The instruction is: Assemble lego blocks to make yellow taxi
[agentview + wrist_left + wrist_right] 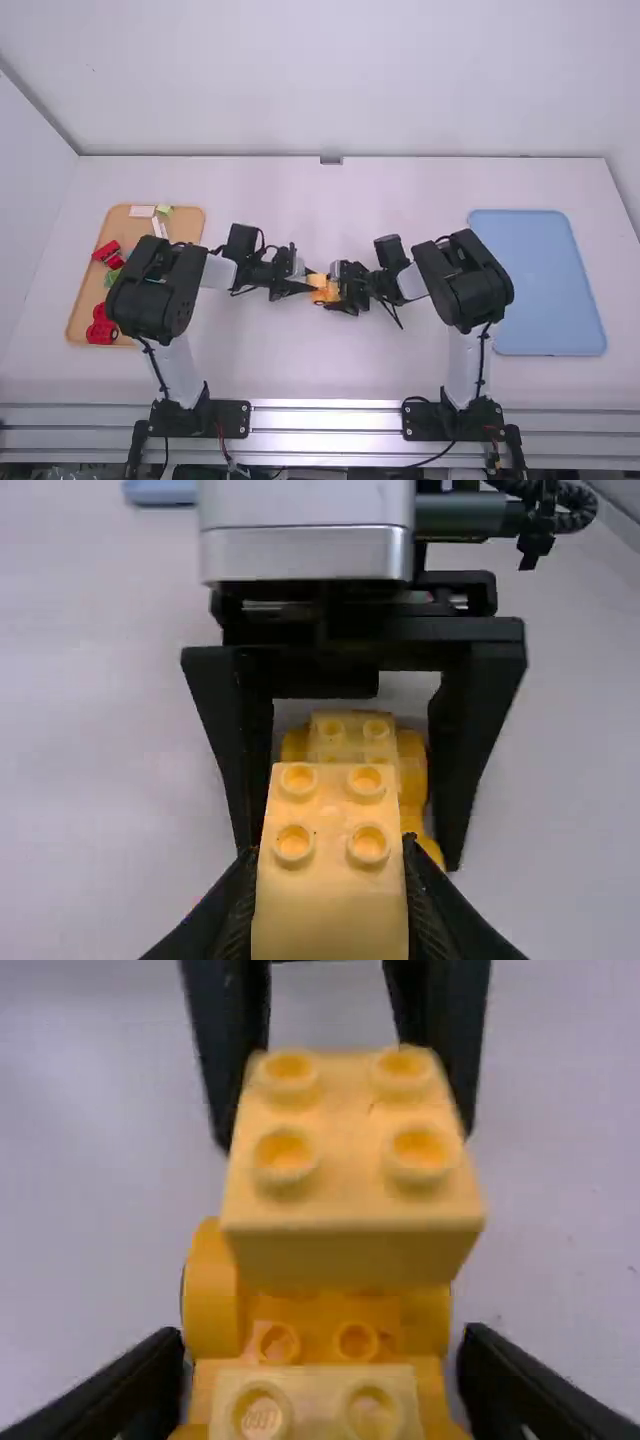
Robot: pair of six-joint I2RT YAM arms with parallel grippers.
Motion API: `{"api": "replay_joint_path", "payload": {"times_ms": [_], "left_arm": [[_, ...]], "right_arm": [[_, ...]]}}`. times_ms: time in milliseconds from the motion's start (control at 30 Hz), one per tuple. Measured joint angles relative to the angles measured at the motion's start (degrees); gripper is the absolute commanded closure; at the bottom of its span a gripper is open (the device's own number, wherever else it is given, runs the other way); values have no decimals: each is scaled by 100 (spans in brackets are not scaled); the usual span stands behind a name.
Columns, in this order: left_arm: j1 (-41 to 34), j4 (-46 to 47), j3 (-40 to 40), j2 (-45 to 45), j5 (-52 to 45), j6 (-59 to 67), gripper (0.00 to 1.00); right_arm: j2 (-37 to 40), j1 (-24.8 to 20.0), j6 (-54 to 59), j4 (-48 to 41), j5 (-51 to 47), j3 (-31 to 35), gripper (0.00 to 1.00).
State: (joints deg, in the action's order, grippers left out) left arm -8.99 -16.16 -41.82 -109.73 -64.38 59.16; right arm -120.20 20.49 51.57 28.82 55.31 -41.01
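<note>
Right wrist view: left tool clamps the pale-yellow plastic block, right tool is open around the orange studded body; press squarely (no tilt).

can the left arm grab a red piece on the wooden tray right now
Probably not: the left gripper is clamped on a yellow block. Once free, it likely could, since the red pieces lie beside that arm.

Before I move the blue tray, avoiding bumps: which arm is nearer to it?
The right arm: it overlaps the blue tray in the high view. The left arm is across the table, over the wooden tray.
</note>
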Motion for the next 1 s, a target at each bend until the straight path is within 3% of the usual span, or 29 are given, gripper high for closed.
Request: {"api": "replay_joint_path", "payload": {"times_ms": [300, 567, 700, 833, 1000], "left_arm": [[-157, 358, -98, 2, 48, 24, 85], [-214, 365, -98, 2, 170, 22, 85], [-227, 367, -98, 0, 278, 22, 86], [-343, 420, -98, 2, 498, 20, 90], [-398, 437, -98, 0, 682, 17, 95]], "right_arm": [[-17, -343, 221, 24, 435, 20, 17], [-654, -323, 72, 522, 1093, -240, 16], [-713, -487, 35, 575, 1314, -247, 28], [-713, -516, -2, 551, 1349, -247, 50], [-713, -490, 26, 568, 1266, -245, 56]]}}
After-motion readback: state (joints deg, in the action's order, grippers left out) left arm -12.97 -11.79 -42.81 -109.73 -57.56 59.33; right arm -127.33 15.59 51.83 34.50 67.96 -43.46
